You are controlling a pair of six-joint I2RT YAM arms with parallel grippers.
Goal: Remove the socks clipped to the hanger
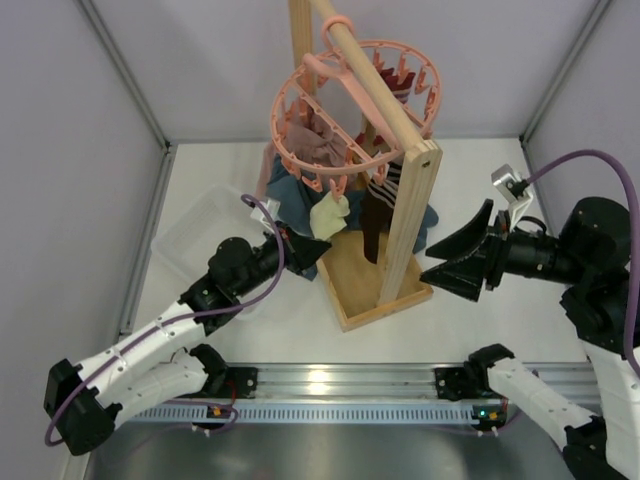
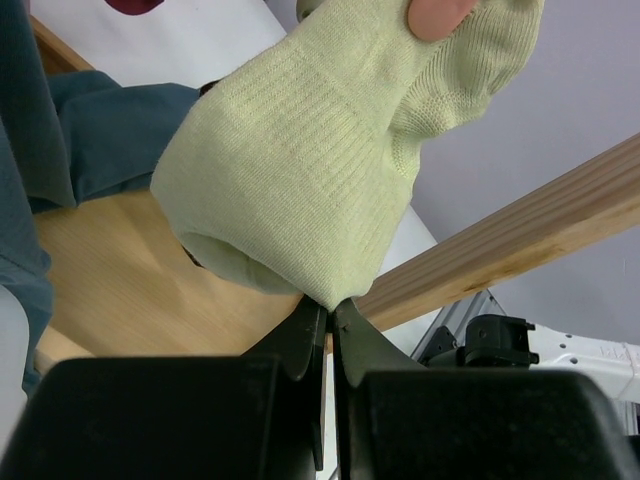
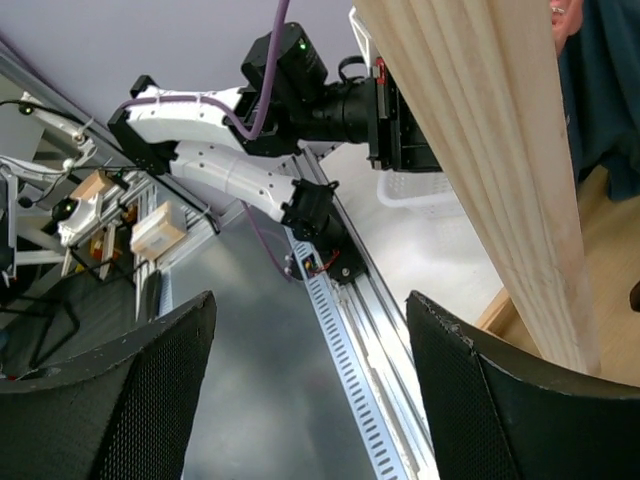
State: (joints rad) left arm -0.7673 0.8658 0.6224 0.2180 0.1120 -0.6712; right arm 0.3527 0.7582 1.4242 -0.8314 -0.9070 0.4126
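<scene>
While the pale cream sock (image 1: pixel 328 217) hangs from a pink peg (image 2: pixel 440 14) on the near side of the hanger (image 1: pixel 285 135), your left gripper (image 2: pixel 328 312) is pinching its bottom edge, black tips pressed tight on the cloth; the sock is a soft, ribbed knit, bunched up under the peg, and its top is cut off in the left wrist view. The hanger is a round ring of salmon-pink plastic with many little pegs, hooked over the top bar of the wooden rack (image 1: pixel 410 215). A dark striped sock (image 1: pixel 376 212) hangs long and thin beside the cream one, partly hidden behind the rack's post. A dusty-pink cloth (image 1: pixel 318 140) fills the ring and hides some pegs, so you cannot count every sock. A big blue-grey cloth (image 1: pixel 290 195) droops below. Your right gripper (image 1: pixel 455 262) sits just right of the post, its two meshy black fingers (image 3: pixel 110 400) spread wide, holding nothing; from its camera the pale, grainy post blocks the socks. A clear plastic tub (image 1: pixel 195 235) sits on the white table (image 1: pixel 480 180), hard to make out.
</scene>
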